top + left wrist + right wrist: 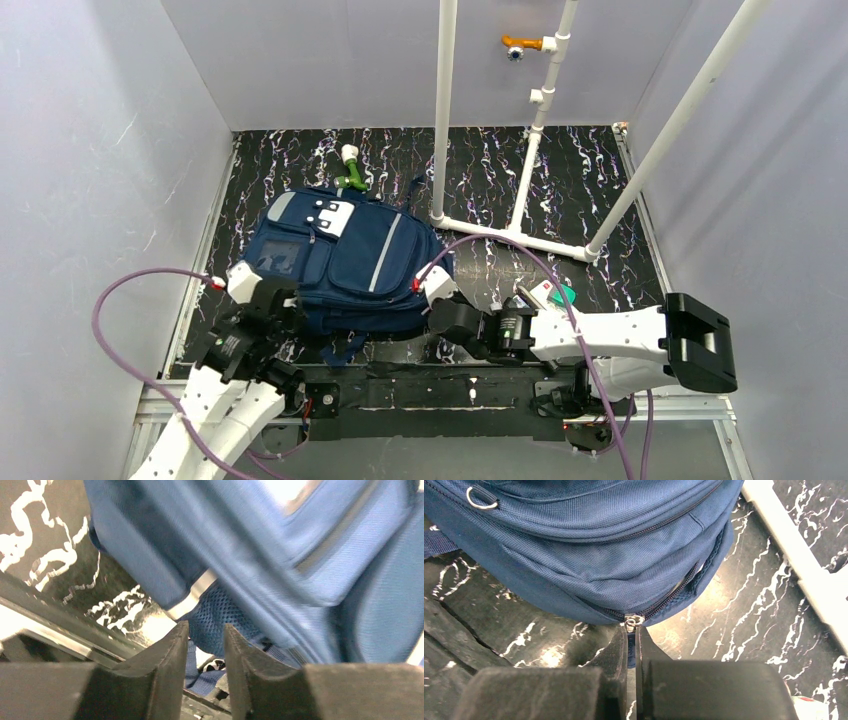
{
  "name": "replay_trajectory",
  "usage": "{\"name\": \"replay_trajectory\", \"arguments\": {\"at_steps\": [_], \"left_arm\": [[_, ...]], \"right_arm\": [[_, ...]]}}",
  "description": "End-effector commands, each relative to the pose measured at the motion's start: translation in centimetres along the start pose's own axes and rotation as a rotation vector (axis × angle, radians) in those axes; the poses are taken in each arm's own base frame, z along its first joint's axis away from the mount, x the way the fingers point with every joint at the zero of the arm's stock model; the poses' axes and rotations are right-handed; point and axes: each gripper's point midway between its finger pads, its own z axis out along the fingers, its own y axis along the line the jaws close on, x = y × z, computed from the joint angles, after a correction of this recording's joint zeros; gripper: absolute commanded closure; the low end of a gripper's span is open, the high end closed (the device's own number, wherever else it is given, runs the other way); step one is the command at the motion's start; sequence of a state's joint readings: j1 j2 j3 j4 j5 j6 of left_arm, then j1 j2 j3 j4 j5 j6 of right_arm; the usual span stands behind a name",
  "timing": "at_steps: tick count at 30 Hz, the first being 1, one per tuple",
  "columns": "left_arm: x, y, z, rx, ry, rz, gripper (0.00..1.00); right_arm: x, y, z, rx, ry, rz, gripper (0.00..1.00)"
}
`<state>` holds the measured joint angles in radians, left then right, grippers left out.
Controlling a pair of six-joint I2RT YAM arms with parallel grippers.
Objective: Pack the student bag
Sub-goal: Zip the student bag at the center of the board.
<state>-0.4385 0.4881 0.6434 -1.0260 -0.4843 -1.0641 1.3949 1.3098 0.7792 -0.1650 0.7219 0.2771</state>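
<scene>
The student bag (340, 260), navy with grey stripes and a white patch, lies flat on the black marbled mat at centre left. My right gripper (440, 298) is at its near right corner. In the right wrist view the right gripper (631, 630) is shut on the blue zipper pull tab (630, 645), just below the metal slider (633, 620). My left gripper (268, 300) is at the bag's near left corner. In the left wrist view the left gripper (204, 626) has its jaws a narrow gap apart, with the bag's blue mesh fabric (220, 615) between the tips.
A white pipe frame (520, 235) stands on the mat right of the bag and shows in the right wrist view (794, 555). A green and white object (351, 170) lies behind the bag. A small red, white and green item (552, 293) lies by the right arm.
</scene>
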Motion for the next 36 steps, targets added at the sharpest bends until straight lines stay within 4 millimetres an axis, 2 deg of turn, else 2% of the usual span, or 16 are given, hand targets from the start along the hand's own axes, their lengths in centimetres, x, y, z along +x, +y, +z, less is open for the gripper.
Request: {"name": "replay_trajectory", "arguments": {"at_steps": [1, 4, 5, 7, 9, 10, 11, 12, 13, 15, 18, 20, 25, 32, 36], "left_arm": [[-3.8, -1.7, -3.7, 0.164, -0.109, 0.166, 0.60], [-2.3, -7.8, -7.1, 0.545, -0.023, 0.379, 0.54], [-1.4, -9.3, -8.3, 0.652, 0.016, 0.433, 0.51], [0.1, -11.7, -10.8, 0.856, 0.078, 0.550, 0.48], [0.6, -13.0, -11.9, 0.978, 0.076, 0.624, 0.44], [0.9, -13.5, -12.2, 1.031, 0.060, 0.658, 0.43], [1.6, -14.9, -12.1, 1.199, -0.097, 0.742, 0.43], [2.0, -15.5, -11.9, 1.264, -0.164, 0.756, 0.43], [1.9, -16.5, -12.6, 1.358, -0.261, 0.754, 0.43], [2.6, -17.4, -12.6, 1.444, -0.321, 0.748, 0.38], [5.2, -17.8, -10.3, 1.388, -0.279, 0.923, 0.39], [7.2, -18.1, -9.7, 1.380, -0.286, 1.070, 0.38], [8.9, -18.8, -7.4, 1.284, -0.316, 1.257, 0.34], [12.1, -19.6, -7.3, 1.311, -0.271, 1.392, 0.34], [13.5, -19.5, -6.7, 1.282, -0.249, 1.463, 0.38]], "right_arm": [[-2.6, -2.1, -0.2, 0.038, -0.128, -0.039, 0.99], [-4.3, -0.9, 0.0, -0.037, -0.169, -0.068, 0.99], [-4.5, -0.6, 0.0, -0.060, -0.175, -0.073, 0.99], [-5.0, -0.4, 0.1, -0.093, -0.176, -0.061, 0.99], [-4.7, -0.7, 0.2, -0.113, -0.166, -0.039, 0.99], [-4.6, -0.9, 0.4, -0.126, -0.164, -0.020, 0.99], [-4.5, -0.5, 0.2, -0.215, -0.174, 0.020, 0.99], [-4.7, -0.2, -0.1, -0.250, -0.185, 0.035, 0.99], [-5.0, 0.4, -0.4, -0.304, -0.199, 0.042, 0.99], [-6.0, 1.4, -1.2, -0.381, -0.229, 0.060, 0.99], [-7.7, 2.7, -2.3, -0.466, -0.262, 0.094, 0.99], [-8.5, 3.2, -2.6, -0.495, -0.265, 0.116, 0.99], [-9.4, 4.0, -3.5, -0.559, -0.278, 0.171, 0.99], [-10.9, 4.7, -4.9, -0.622, -0.292, 0.209, 0.99], [-11.5, 5.5, -5.8, -0.682, -0.290, 0.212, 0.99]]}}
